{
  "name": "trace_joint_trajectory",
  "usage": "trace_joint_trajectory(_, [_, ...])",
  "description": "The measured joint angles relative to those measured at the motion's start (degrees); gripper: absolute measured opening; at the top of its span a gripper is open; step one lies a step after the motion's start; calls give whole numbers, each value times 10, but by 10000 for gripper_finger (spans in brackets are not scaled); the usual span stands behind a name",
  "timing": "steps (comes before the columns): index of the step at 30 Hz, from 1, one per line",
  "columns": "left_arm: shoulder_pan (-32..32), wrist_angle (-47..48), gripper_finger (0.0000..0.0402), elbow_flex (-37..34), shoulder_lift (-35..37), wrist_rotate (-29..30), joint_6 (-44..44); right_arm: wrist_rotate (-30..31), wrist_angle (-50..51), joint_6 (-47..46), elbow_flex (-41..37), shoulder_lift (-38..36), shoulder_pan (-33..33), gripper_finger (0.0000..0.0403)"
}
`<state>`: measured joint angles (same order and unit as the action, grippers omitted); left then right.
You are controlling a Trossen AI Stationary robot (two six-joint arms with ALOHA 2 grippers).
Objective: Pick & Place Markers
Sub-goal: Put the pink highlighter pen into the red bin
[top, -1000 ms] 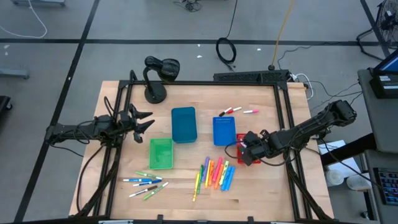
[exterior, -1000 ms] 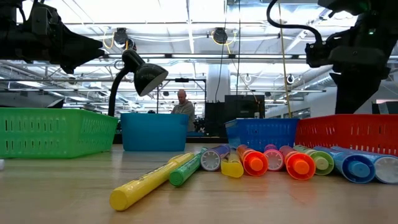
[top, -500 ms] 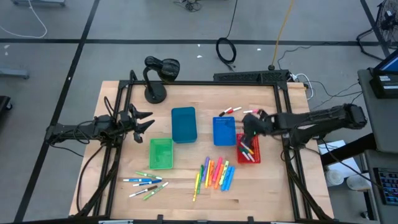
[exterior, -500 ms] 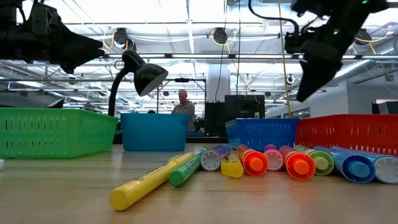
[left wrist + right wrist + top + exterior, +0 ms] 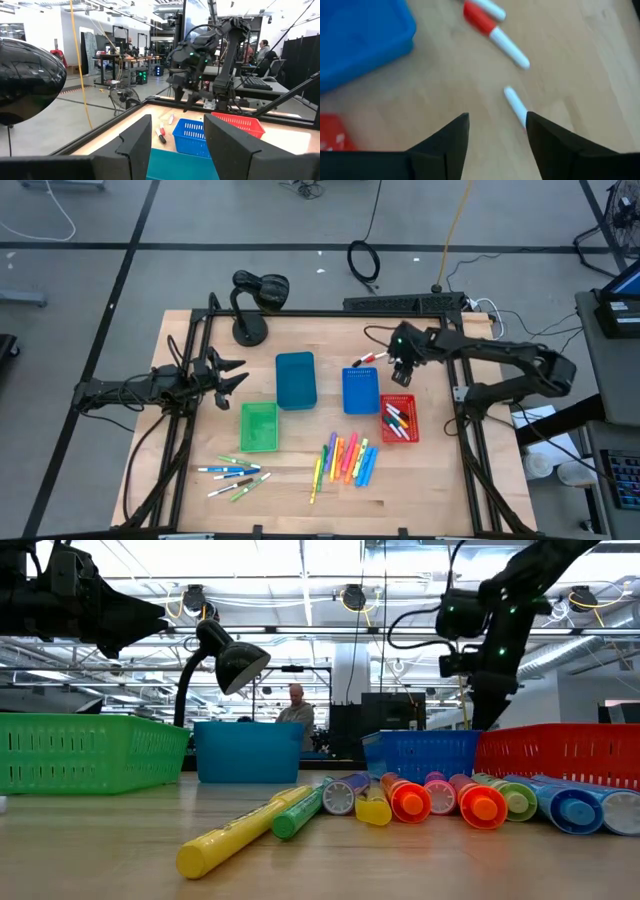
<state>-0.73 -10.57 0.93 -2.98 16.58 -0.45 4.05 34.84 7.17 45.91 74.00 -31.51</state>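
I have the right gripper (image 5: 404, 367) extended toward 12 o'clock of the table, fingers apart and empty, over the white markers (image 5: 383, 358) lying beyond the blue bin (image 5: 361, 390). The left gripper (image 5: 232, 374) hangs at 9 o'clock, fingers apart, empty. The red bin (image 5: 399, 420) holds several markers; the neon markers (image 5: 346, 460) lie loose at 6 o'clock, near the green bin (image 5: 259, 426). One second ago the right gripper was over the red bin.
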Motion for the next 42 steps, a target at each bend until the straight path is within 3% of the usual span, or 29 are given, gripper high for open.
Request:
trace_joint_trajectory(11, [0,0,184,0,0,0,0,-26,-25,34,0,101,-65,190])
trace_joint_trajectory(19, [0,0,184,0,0,0,0,16,-34,68,3,151,-83,189])
trace_joint_trajectory(27, [0,0,184,0,0,0,0,25,-12,69,2,141,-83,172])
trace_joint_trajectory(34, [0,0,184,0,0,0,0,37,96,-65,11,88,-86,169])
trace_joint_trajectory(42, [0,0,184,0,0,0,0,55,181,-90,10,23,-86,169])
